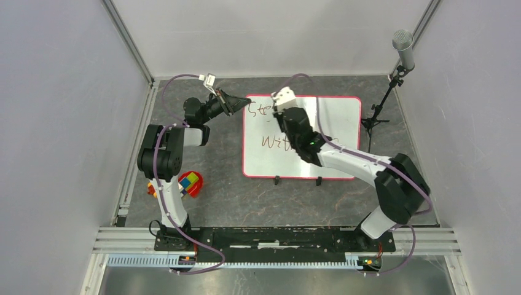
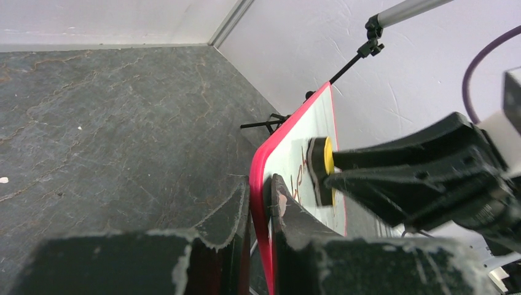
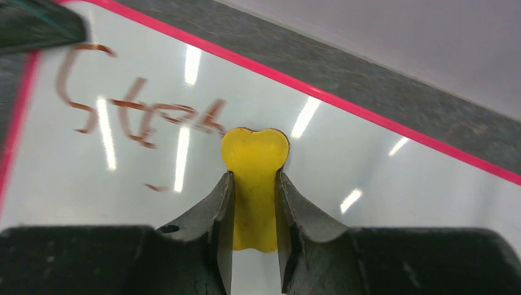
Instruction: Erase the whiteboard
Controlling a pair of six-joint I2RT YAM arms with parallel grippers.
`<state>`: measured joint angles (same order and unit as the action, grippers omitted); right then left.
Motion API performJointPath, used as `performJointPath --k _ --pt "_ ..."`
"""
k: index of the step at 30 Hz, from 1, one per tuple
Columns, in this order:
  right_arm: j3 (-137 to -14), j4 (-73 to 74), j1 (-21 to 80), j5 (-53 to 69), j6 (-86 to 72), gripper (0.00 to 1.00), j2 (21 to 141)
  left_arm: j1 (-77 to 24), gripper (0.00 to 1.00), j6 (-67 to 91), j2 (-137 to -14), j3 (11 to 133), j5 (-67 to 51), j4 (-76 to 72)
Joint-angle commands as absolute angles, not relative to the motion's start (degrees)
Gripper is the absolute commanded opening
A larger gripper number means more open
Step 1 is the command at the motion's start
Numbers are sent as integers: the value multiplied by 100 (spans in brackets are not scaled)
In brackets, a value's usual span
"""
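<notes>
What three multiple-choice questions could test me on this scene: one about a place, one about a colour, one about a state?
1. Where does the left tool grip the whiteboard?
A. its left edge
B. its right edge
C. its near edge, by the feet

2. What colour is the eraser in the right tool?
A. blue
B. yellow
C. green

3. What state is the board in?
A. wiped clean
B. bearing writing
C. lying face down

Answers:
1. A: the left wrist view shows that tool pinching the board's pink rim on that side.
2. B: the right wrist view shows a yellow piece clamped against the board.
3. B: reddish-brown letters show on the board's left half.
</notes>
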<state>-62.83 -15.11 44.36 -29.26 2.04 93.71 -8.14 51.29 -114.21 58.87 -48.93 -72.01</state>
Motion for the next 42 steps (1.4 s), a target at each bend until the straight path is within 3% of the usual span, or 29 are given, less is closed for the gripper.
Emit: performJointPath --k 1,7,11,22,27,35,42 --pt "-5384 -1394 3718 -3571 142 21 8601 -765 2 4507 -11163 5880 -4727 -7389" --pt "-4889 -1352 3552 -3400 107 21 8169 -765 2 4510 -11129 5862 -4746 -7427" --pt "-5032 -1641 4147 -3371 48 22 8482 -765 2 4542 -11148 5875 -4746 -7435" --pt "-7401 -1400 5386 -3124 287 21 10545 -765 2 4483 -11126 5871 -4746 -7356" --pt "-6818 -1623 5298 -3829 498 21 10157 -771 2 4474 -11126 5880 -4746 -7339" --pt "-5106 -1756 4118 -3838 369 21 8755 -765 2 4500 -11096 5828 -4755 -7399" --pt "-5352 -1662 3918 -3946 703 21 8656 -765 2 4512 -11100 5818 -4757 -7433"
